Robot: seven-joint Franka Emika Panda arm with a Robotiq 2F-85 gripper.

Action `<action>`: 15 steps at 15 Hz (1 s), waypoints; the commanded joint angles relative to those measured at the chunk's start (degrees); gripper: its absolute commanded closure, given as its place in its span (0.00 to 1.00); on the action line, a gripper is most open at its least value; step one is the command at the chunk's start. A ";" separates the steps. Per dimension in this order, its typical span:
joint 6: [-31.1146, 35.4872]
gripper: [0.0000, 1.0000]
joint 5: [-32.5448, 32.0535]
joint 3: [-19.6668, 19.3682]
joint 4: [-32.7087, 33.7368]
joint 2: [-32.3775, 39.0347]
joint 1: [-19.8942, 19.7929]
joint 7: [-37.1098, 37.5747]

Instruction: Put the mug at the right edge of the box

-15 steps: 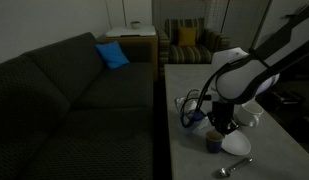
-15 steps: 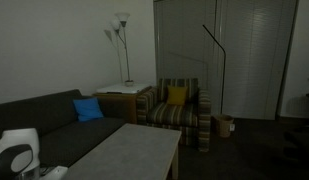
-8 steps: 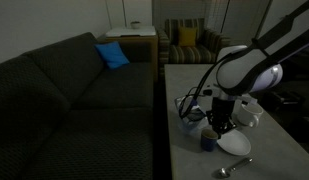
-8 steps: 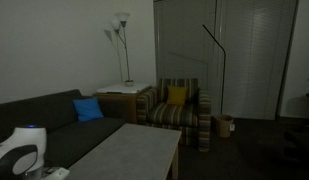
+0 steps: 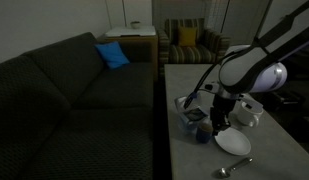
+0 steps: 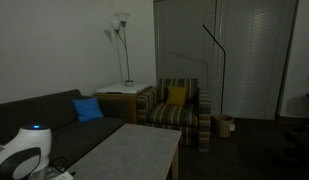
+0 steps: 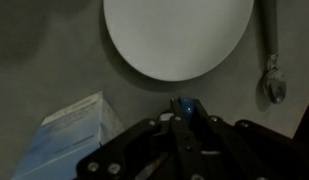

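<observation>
Wrist view shows the box point(image 7: 72, 135) near my pincer point(image 7: 184, 128), which is nearly shut on something blue, prob the mug's rim; in an exterior view the mug point(image 5: 202, 134) is right under it, so prob mid-carry, next needs lowering at box's rt edge.

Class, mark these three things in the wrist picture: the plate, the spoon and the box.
plate point(image 7: 179, 35): wrist view, middle of its bare white face.
spoon point(image 7: 273, 88): wrist view, on its bowl.
box point(image 7: 74, 130): wrist view, on its pale visible face.
</observation>
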 commanded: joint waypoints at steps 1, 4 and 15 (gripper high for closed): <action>5.38 0.97 1.61 -2.02 -5.25 -2.87 0.88 9.23; 8.33 0.97 1.33 -3.30 -6.89 -3.43 1.62 16.63; 11.13 0.97 0.75 -10.54 -7.91 -4.03 7.29 41.08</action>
